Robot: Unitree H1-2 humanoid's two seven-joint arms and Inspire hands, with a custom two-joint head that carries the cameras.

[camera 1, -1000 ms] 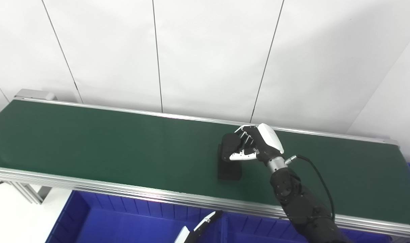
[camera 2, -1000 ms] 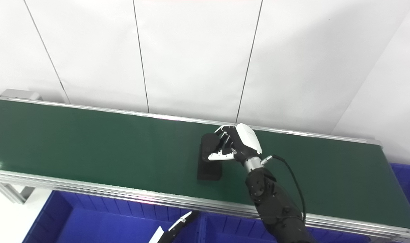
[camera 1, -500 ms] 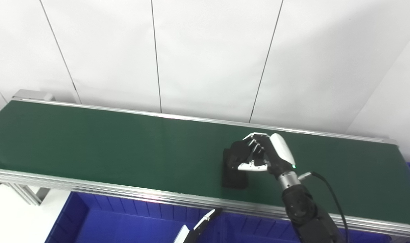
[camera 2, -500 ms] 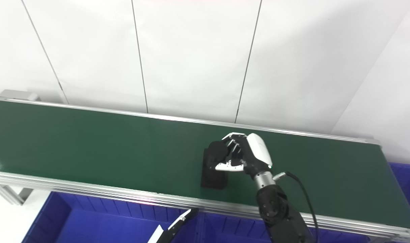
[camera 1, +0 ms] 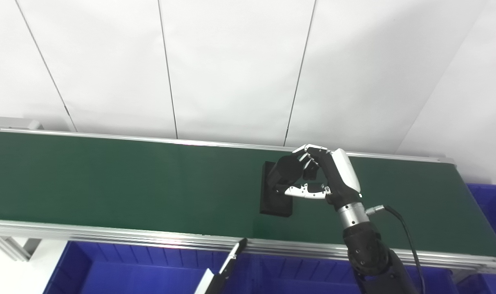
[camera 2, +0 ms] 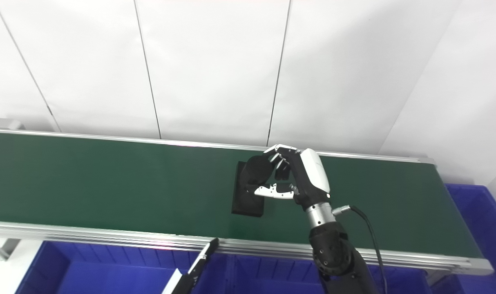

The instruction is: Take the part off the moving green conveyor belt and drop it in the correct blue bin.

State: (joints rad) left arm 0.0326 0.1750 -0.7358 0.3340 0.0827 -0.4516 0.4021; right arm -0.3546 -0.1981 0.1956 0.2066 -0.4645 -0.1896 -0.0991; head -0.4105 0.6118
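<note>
A black part (camera 1: pixel 275 199), a flat rectangular base with a rounded upper piece, is on the green conveyor belt (camera 1: pixel 129 179) right of its middle. My right hand (camera 1: pixel 313 175) is shut on the rounded upper piece, fingers curled over it from the far side and thumb across the near side. I cannot tell whether the base still touches the belt. Only an outstretched black and white fingertip of my left hand (camera 1: pixel 229 263) shows, at the bottom edge below the belt's near rail, so its grasp is hidden.
Blue bins (camera 1: pixel 121 269) stand below the belt's near aluminium rail (camera 1: pixel 109 237), with more blue bins (camera 1: pixel 491 208) past the belt's right end. A white panelled wall (camera 1: pixel 231 69) rises behind the far rail. A black cable (camera 1: pixel 403 228) loops off my right wrist.
The whole picture has shifted, so the camera moved. My right hand stays shut on the part and sits a little farther from the near rail. The left fingertip has risen toward the rail.
</note>
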